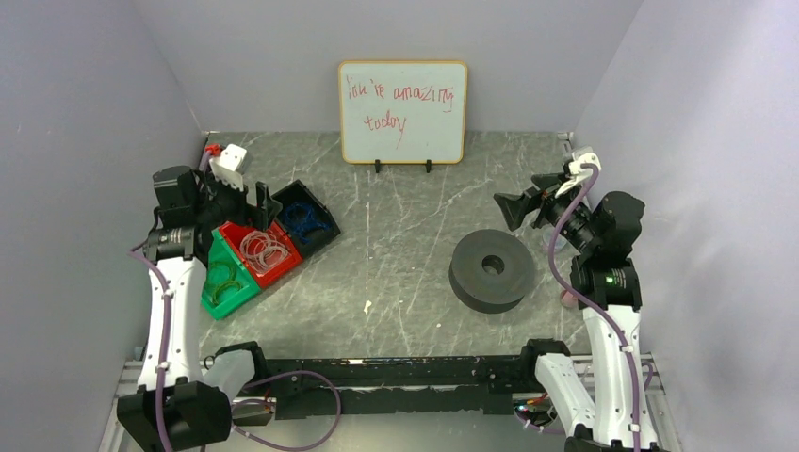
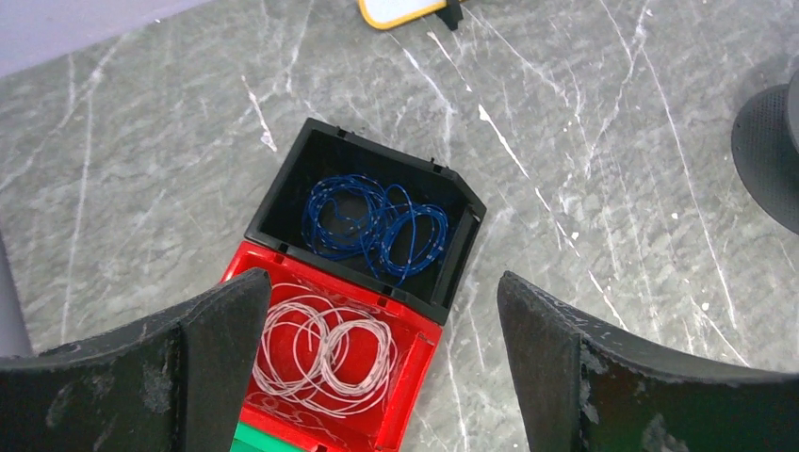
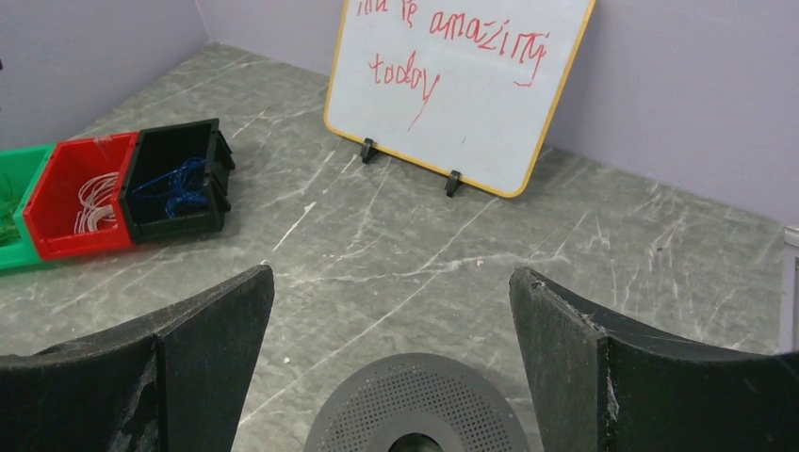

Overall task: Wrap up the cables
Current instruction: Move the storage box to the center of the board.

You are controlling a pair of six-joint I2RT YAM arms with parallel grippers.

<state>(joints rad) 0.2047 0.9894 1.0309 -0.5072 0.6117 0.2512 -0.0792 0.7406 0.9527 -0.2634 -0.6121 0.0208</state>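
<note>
The dark blue cables (image 2: pixel 377 221) lie as loose thin coils in a black bin (image 2: pixel 283 188); they also show in the top view (image 1: pixel 303 218) and the right wrist view (image 3: pixel 170 188). Thin white cables (image 2: pixel 325 353) are coiled in the red bin (image 2: pixel 415 395) beside it. My left gripper (image 2: pixel 383 282) is open and empty, raised above these two bins (image 1: pixel 259 202). My right gripper (image 3: pixel 391 275) is open and empty, hovering above and behind a dark grey perforated spool (image 3: pixel 419 405) at the right of the table (image 1: pixel 492 270).
A green bin (image 1: pixel 224 282) holding thin green loops adjoins the red bin (image 1: pixel 264 252). A whiteboard (image 1: pixel 402 111) with red writing stands at the back wall. Grey walls close in both sides. A black rail (image 1: pixel 396 377) runs along the near edge.
</note>
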